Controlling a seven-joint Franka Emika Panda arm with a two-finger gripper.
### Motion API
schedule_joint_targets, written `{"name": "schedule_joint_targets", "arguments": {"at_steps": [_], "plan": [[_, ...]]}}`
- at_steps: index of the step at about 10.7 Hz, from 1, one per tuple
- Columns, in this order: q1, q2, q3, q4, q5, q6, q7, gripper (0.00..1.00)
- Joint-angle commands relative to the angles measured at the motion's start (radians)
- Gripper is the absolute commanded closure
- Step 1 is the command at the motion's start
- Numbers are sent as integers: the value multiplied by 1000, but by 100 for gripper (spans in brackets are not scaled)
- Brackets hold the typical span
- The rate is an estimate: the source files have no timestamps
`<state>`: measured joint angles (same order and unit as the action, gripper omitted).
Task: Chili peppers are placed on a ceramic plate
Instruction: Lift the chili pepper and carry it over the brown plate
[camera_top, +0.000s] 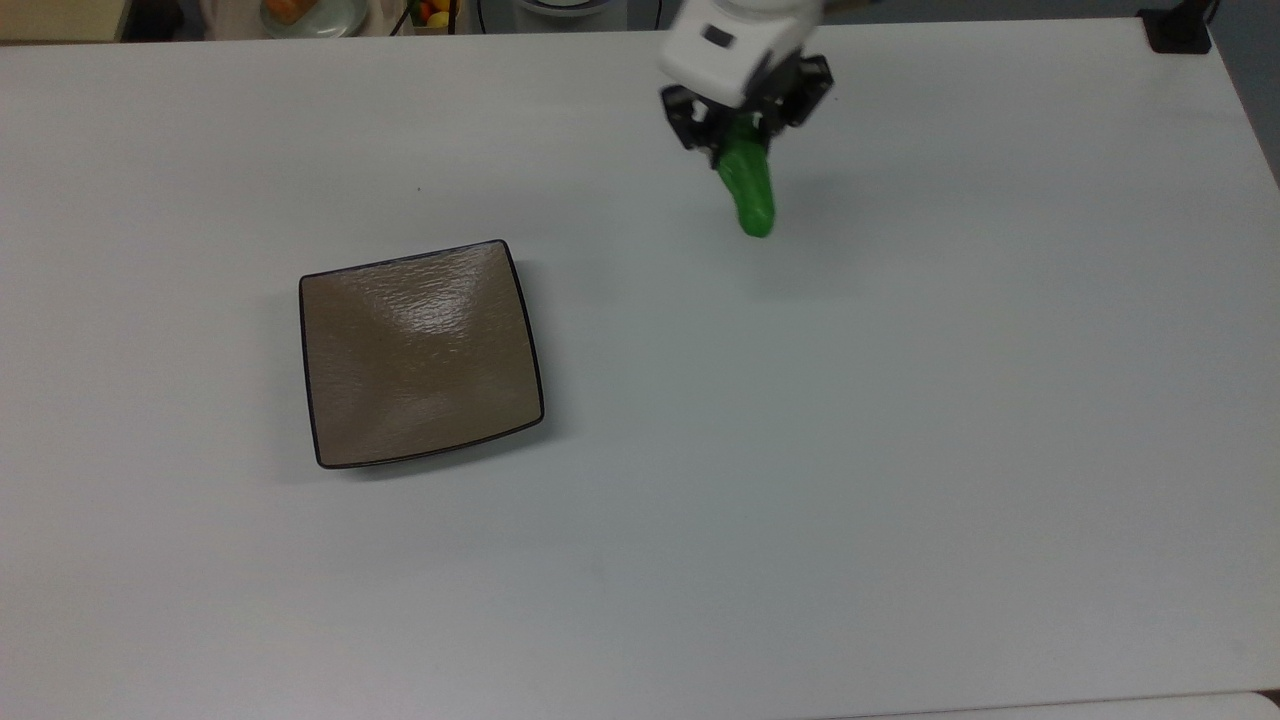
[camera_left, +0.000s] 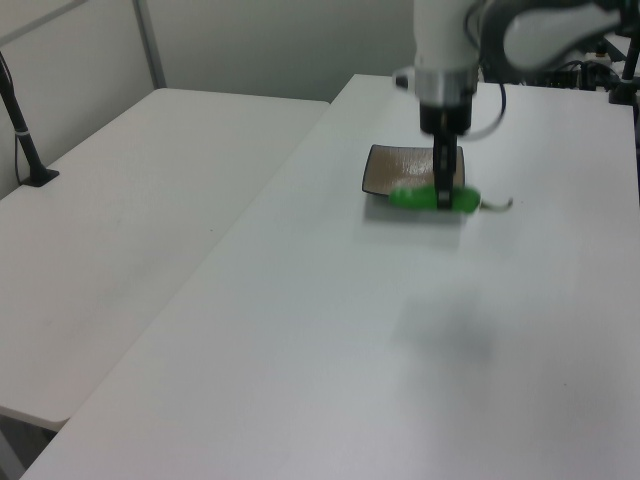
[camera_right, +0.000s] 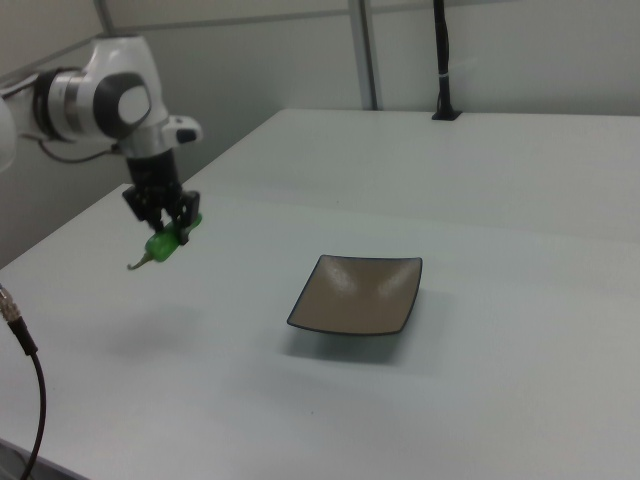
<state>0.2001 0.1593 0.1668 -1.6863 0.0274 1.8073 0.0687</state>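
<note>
My gripper (camera_top: 742, 138) (camera_left: 443, 198) (camera_right: 170, 235) is shut on the green chili pepper (camera_top: 750, 194) (camera_left: 420, 198) (camera_right: 163, 246) and holds it well above the white table, level, with its thin stem (camera_left: 497, 205) sticking out. A faint shadow lies on the table beneath it. The square taupe-brown ceramic plate (camera_top: 420, 353) (camera_left: 395, 167) (camera_right: 356, 293) with a thin black rim sits flat on the table, with nothing on it, to the top view's lower left of the pepper and clear of it.
The white table (camera_top: 800, 450) spreads wide around the plate. A second white table (camera_left: 120, 240) adjoins it on the left view's left. A black post (camera_right: 441, 60) stands at the far side in the right view. Clutter (camera_top: 330, 14) lies beyond the top view's upper edge.
</note>
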Motion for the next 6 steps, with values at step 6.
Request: {"name": "schedule_joint_targets", "arguments": {"at_steps": [6], "plan": [[-333, 28, -7, 174, 14, -80, -314, 97]]}}
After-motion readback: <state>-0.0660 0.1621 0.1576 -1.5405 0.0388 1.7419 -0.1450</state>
